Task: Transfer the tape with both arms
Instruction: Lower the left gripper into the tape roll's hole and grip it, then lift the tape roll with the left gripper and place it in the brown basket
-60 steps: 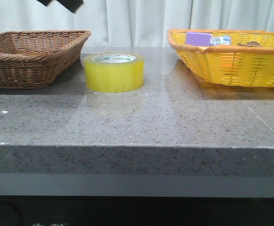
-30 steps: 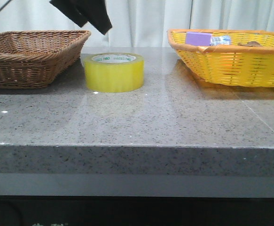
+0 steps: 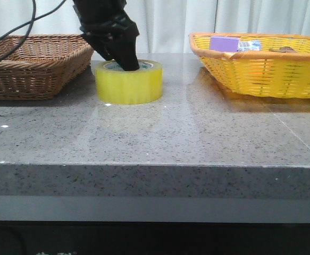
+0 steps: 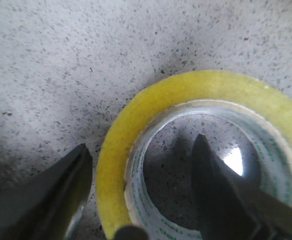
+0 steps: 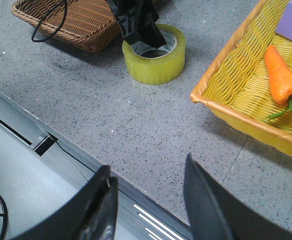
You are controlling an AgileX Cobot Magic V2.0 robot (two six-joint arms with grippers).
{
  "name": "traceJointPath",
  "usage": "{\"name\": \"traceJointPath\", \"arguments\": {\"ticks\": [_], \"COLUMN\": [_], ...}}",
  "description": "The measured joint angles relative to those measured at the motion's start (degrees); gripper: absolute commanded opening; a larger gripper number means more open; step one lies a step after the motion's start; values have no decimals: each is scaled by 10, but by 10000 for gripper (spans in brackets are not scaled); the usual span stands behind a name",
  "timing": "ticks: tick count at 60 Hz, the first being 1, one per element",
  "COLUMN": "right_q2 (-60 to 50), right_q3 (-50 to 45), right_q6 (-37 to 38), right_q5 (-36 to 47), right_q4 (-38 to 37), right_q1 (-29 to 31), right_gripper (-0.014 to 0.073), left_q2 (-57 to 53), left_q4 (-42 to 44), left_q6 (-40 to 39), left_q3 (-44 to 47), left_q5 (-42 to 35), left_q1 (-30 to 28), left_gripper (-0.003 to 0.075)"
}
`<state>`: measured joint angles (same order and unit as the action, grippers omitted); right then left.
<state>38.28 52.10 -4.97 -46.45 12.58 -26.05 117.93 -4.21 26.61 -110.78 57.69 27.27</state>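
Two arms in play, only left one working. Tape (image 3: pixel 128 82) sat flat on grey stone table (image 3: pixel 155 138), between brown wicker basket (image 3: pixel 35 62) and yellow basket (image 3: pixel 261 64). Left gripper (image 4: pixel 140 172) stood spread, straddling roll wall: one finger inside core, other outside, likely so closing would pinch wall. Not yet clamped. Right gripper (image 5: pixel 148 195) hung wide and empty, well apart, probably waiting for handover.
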Motion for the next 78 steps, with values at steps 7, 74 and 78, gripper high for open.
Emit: {"name": "traceJointPath", "arguments": {"ticks": [7,74,78], "right_q2": [0,0,0], "right_q3": [0,0,0], "right_q6": [0,0,0], "right_q5": [0,0,0], "right_q4": [0,1,1], "right_q1": [0,0,0], "right_gripper": [348,348,348], "left_q2": [15,11,-8], "left_q4": [1,8,9], "left_q6": [1,-57,-62], "left_q3": [-3,-161,-161], "left_q5": [1,148,149], "left_q1": [0,0,0], "left_gripper": [419,49,49]}}
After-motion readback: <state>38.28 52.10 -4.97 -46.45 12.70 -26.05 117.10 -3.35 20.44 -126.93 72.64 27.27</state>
